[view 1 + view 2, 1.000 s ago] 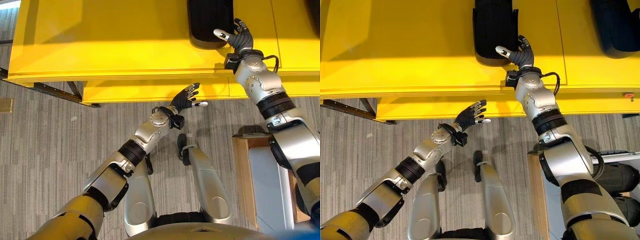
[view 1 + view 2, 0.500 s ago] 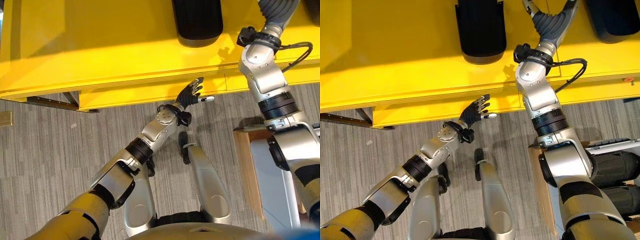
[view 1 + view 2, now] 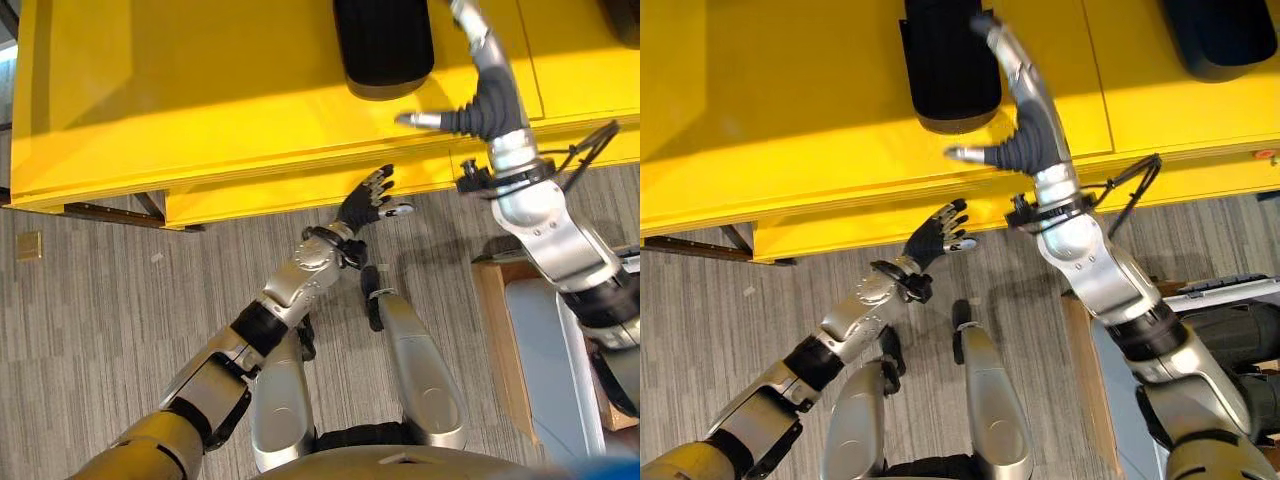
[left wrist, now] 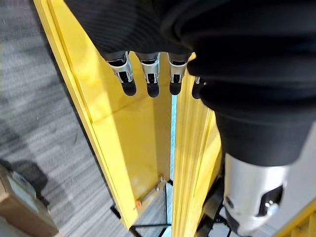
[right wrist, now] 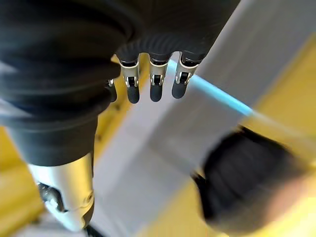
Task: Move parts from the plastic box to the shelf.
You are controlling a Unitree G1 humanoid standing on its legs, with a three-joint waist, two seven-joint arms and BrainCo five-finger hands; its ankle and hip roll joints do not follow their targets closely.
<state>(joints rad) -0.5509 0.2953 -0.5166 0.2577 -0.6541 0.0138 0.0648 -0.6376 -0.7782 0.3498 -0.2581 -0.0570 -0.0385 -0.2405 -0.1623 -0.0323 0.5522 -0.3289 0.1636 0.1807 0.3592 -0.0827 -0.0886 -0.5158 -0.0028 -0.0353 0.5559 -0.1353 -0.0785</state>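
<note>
Closest to me, my left hand (image 3: 368,197) hangs over the grey plank floor (image 3: 90,300), just short of the lower yellow ledge (image 3: 250,192), at about 12 o'clock from my knees. Its fingers are spread loose and straight, and it's holding nothing.

Over at 4 o'clock there's the plastic box (image 3: 540,350) in its wooden frame, right by my right arm. From here I can't make out whether any parts are left in it.

Further out is the yellow shelf (image 3: 200,90). One black part (image 3: 383,45) already lies on it at 12 o'clock, and the edge of another dark part (image 3: 1220,35) shows at 2 o'clock, well apart from the first.

My right hand (image 3: 478,95) is up above the shelf top, just to the right of the first part but not touching it. Its fingers are stretched out long, its thumb sticks out sideways, and it's empty too.

So my read is that at least one part, maybe two, has been delivered, and both hands are free. I'd guess the next thing is going back to the box for another one, if there are any left.

As for labels or writing, I can't see anything readable. The parts are plain black and the shelf is bare yellow.
</note>
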